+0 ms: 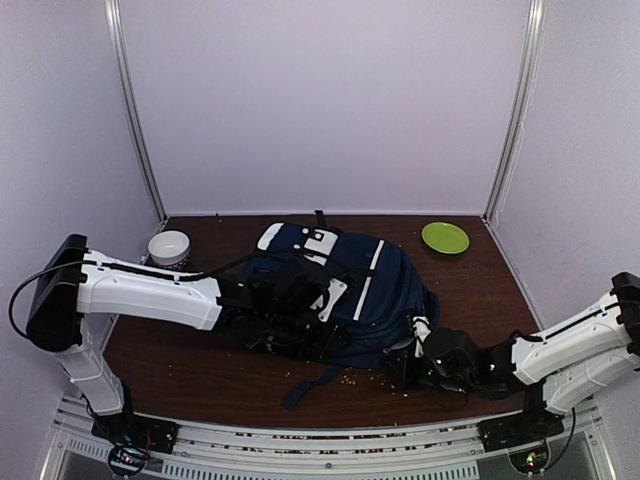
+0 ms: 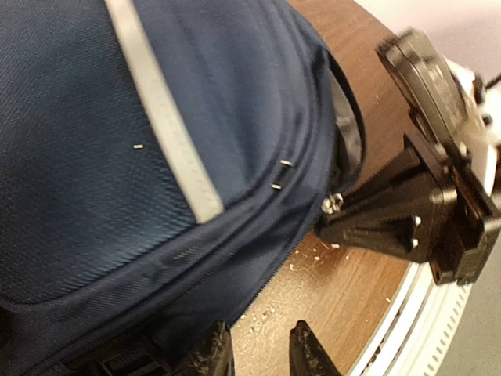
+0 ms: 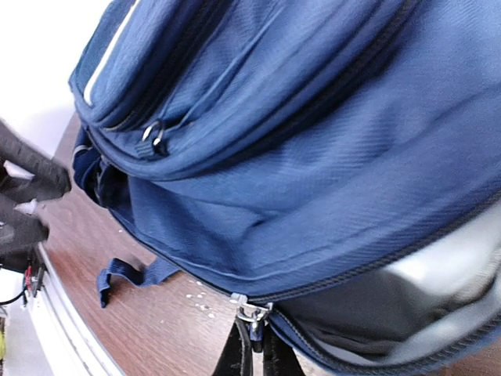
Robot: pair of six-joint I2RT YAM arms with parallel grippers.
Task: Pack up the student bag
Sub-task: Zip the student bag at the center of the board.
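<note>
The student bag [image 1: 350, 290] is a navy-blue backpack with white stripes, lying in the middle of the brown table. My right gripper [image 3: 257, 348] is shut on the bag's metal zipper pull [image 3: 250, 312] at its near right edge. Right of the pull the zip is open and the grey lining [image 3: 438, 274] shows. In the top view my right gripper [image 1: 412, 362] sits at the bag's front right corner. My left gripper [image 2: 262, 352] is open at the bag's front edge. One finger touches the fabric and the other is over the table. In the top view my left gripper [image 1: 300, 325] lies at the middle of the bag's front edge.
A white bowl [image 1: 169, 246] stands at the back left and a green plate [image 1: 445, 237] at the back right. A dark strap [image 1: 308, 384] trails from the bag toward the front edge. Small crumbs [image 1: 360, 376] are scattered on the table in front of the bag.
</note>
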